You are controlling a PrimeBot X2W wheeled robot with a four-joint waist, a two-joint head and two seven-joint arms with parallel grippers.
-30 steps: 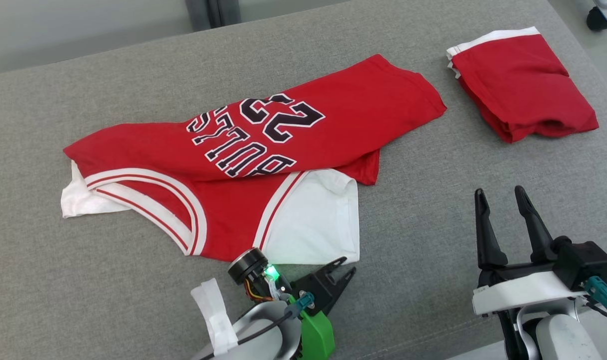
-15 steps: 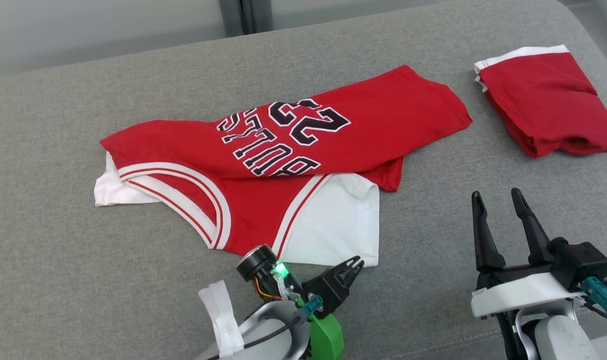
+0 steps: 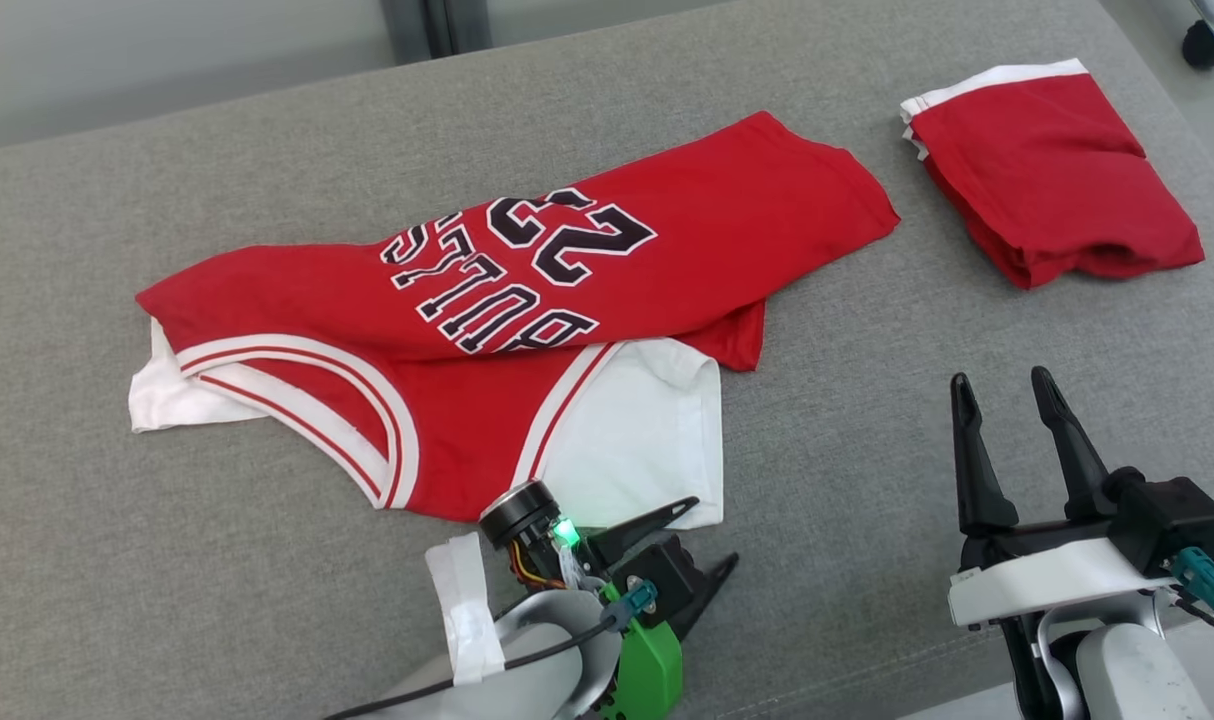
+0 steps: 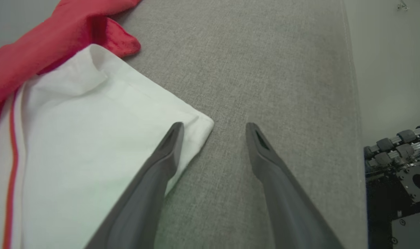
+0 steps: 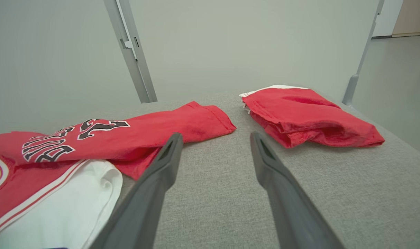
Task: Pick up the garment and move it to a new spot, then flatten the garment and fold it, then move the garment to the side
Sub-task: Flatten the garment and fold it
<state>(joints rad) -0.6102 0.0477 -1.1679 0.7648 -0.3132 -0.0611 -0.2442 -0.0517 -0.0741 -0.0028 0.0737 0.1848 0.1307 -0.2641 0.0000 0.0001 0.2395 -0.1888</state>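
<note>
The garment [image 3: 667, 220] is a red jersey with black lettering and white sleeves, lying crumpled and partly doubled over on the grey padded surface [image 3: 867, 420]. My left gripper [image 3: 712, 532] stands open at the near right corner of the white sleeve [image 4: 92, 131]. In the left wrist view the left gripper [image 4: 213, 126] has one finger over that corner and the other over bare fabric, with nothing held. My right gripper [image 3: 999, 380] is open to the right of the garment, above bare surface. In the right wrist view the right gripper [image 5: 215, 136] points toward the garment's [image 5: 144, 135] red hem.
A second red garment [image 3: 1052, 170], folded with a white edge, lies at the far right of the surface, also seen in the right wrist view [image 5: 300, 114]. The surface's near edge [image 4: 352, 86] runs close beside my left gripper. A grey post [image 5: 134, 52] rises behind.
My left gripper went from nearly shut to shut and now stands open at the white sleeve corner. The head camera swung to one side and back; the garment lies as before.
</note>
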